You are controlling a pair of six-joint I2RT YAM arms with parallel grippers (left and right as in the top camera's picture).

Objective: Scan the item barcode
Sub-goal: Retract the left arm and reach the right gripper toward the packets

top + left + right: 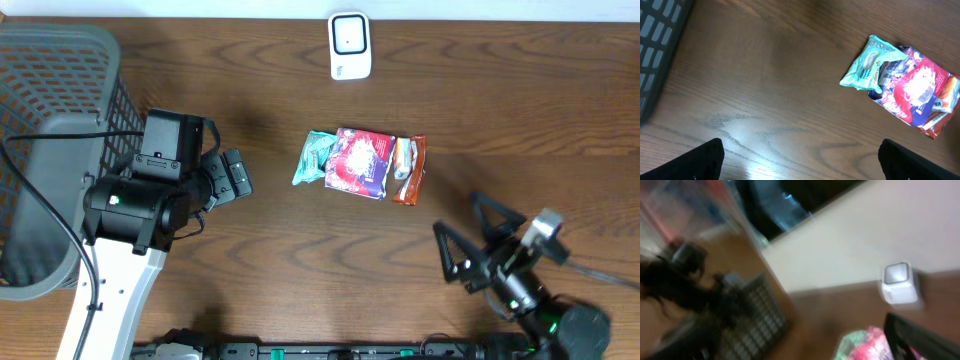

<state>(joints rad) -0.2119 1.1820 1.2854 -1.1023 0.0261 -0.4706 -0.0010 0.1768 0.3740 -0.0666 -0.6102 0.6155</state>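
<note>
Four overlapping packets lie on the table, short of the scanner; left gripper and right gripper are both splayed, holding nothing. Left wrist: fingertips cropped; packets partly readable. Right wrist: badly blurred, packets cut off at bottom edge.

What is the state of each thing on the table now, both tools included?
Left tool, open, empty.
Right tool, open, empty.
Scanner, apart from the packets, untouched.
Red packet, lying flat, between the teal and orange ones.
Teal packet, lying flat, touching the red one.
Orange packet, lying flat, touching the red one.
Brown packet, lying flat, touching the orange one.
Basket, upright, inside partly hidden.
</note>
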